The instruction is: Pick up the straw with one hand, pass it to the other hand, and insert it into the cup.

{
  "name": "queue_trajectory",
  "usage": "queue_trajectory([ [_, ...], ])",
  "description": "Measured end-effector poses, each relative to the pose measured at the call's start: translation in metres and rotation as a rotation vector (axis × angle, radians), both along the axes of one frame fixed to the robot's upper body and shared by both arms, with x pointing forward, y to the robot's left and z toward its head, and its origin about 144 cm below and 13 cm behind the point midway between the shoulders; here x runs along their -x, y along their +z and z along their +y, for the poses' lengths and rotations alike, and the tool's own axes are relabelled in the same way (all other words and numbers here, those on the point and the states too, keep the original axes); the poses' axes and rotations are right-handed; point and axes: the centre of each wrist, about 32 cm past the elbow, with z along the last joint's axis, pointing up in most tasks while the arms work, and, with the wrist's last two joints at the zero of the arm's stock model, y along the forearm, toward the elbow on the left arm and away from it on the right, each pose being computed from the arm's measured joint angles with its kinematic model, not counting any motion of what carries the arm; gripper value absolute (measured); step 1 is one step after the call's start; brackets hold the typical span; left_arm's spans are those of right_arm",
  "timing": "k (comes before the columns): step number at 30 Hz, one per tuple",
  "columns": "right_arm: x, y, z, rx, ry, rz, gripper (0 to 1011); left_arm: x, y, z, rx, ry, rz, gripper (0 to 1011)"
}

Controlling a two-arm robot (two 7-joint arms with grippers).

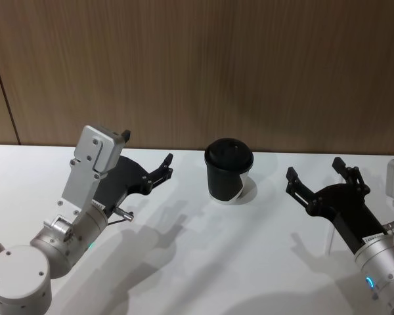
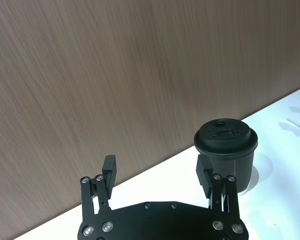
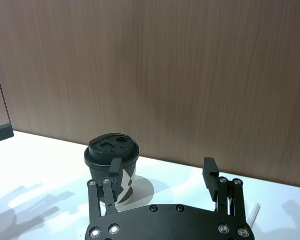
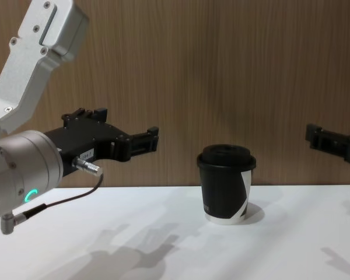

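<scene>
Two empty claws hover spread wide, the left gripper left of the cup and the right gripper right of it, so you're at the pickup: the straw lies flat on the cup's right, likely calling for a low, careful pinch.

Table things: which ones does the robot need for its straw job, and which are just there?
For the job: cup, straw, left gripper, right gripper, both open.
Just there: white table, wooden wall.
</scene>
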Motion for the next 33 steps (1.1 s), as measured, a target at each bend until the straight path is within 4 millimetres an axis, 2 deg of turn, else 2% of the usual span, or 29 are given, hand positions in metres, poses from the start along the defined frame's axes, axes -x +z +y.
queue_trajectory([
  [33, 0.0000, 0.0000, 0.0000, 0.000, 0.000, 0.000, 1001, 0.0000, 0.0000, 0.0000, 0.000, 0.000, 0.000, 1003],
])
